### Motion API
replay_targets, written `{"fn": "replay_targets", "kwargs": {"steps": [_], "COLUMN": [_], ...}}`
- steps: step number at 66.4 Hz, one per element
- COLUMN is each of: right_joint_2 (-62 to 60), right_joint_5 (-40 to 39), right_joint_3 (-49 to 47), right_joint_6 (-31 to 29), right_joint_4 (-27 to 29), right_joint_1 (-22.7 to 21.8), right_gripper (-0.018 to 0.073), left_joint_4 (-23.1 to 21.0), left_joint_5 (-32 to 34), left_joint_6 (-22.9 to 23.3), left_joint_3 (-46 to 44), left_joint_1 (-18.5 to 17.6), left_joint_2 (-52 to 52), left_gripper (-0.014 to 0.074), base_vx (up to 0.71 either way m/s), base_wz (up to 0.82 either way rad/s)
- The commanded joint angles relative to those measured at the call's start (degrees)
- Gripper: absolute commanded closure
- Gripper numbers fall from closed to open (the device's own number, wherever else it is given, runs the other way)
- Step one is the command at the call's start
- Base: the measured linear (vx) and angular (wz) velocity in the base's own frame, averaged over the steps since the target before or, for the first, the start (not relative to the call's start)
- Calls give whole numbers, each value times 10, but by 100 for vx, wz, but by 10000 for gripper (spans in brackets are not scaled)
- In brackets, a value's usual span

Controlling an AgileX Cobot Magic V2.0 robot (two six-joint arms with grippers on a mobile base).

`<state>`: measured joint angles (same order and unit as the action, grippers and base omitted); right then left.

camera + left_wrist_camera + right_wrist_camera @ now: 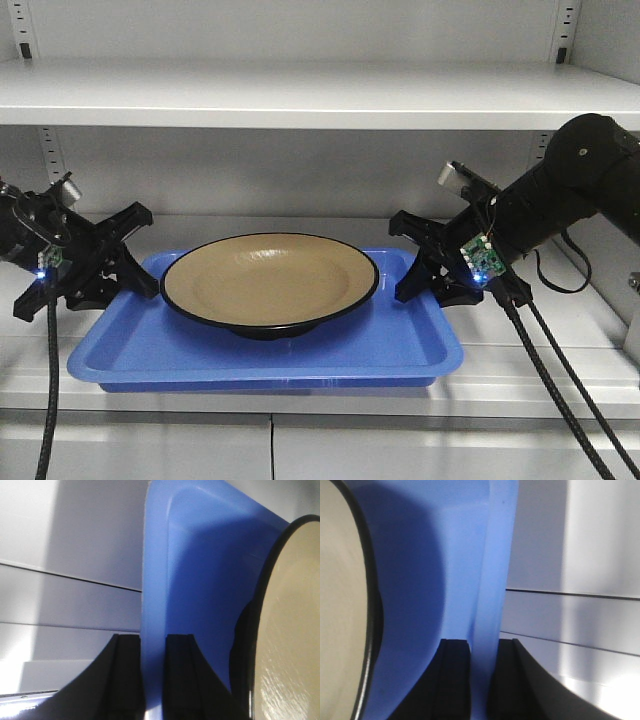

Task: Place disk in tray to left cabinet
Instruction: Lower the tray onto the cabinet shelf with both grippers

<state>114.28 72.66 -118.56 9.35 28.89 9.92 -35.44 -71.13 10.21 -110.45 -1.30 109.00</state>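
Note:
The tan disk (270,282) with a black rim lies in the middle of the blue tray (300,350). The tray sits low over a white shelf (530,385) of the cabinet. My left gripper (140,262) is shut on the tray's left rim. My right gripper (405,258) is shut on its right rim. In the left wrist view my gripper (153,642) pinches the rim of the tray (200,580), with the disk (290,620) at the right. In the right wrist view my gripper (484,647) pinches the rim of the tray (420,555), with the disk (340,605) at the left.
An upper shelf (300,95) runs across above the tray. Slotted rails (45,150) stand on the cabinet's back wall. The cabinet's side wall (610,60) is close behind my right arm. The shelf's front edge (270,415) runs just below the tray.

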Motion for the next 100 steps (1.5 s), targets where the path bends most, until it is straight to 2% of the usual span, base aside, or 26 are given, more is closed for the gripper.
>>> {"fn": "replay_targets", "kwargs": {"steps": [1,26,46,65,81,91,100], "right_joint_2": [-41,-41,-24,18,54,65,68], "right_joint_5": [2,-29,-112,-193,-207,-216,-236], "right_joint_3": [-20,-20,-20,-20,-20,-20,-20], "right_joint_6": [-7,-6,-6,-24,-39,-39,-39], "right_joint_4": [104,104,91,89,89,88,81], "right_joint_1": [15,15,15,15,15,15,15], "right_gripper": [564,564,564,564,559,524,447], "left_joint_4": [-113,-112,-112,-118,-117,-116,-117], "left_joint_5": [-6,3,130,181,221,245,255], "left_joint_6": [9,9,9,9,9,9,9], "left_joint_3": [-22,-22,-22,-22,-21,-21,-21], "left_joint_1": [-19,-19,-20,-20,-20,-20,-20], "left_joint_2": [-38,-38,-16,38,60,68,74], "left_gripper": [596,596,596,596,592,575,539], "base_vx": [0,0,0,0,0,0,0], "base_wz": [0,0,0,0,0,0,0]}}
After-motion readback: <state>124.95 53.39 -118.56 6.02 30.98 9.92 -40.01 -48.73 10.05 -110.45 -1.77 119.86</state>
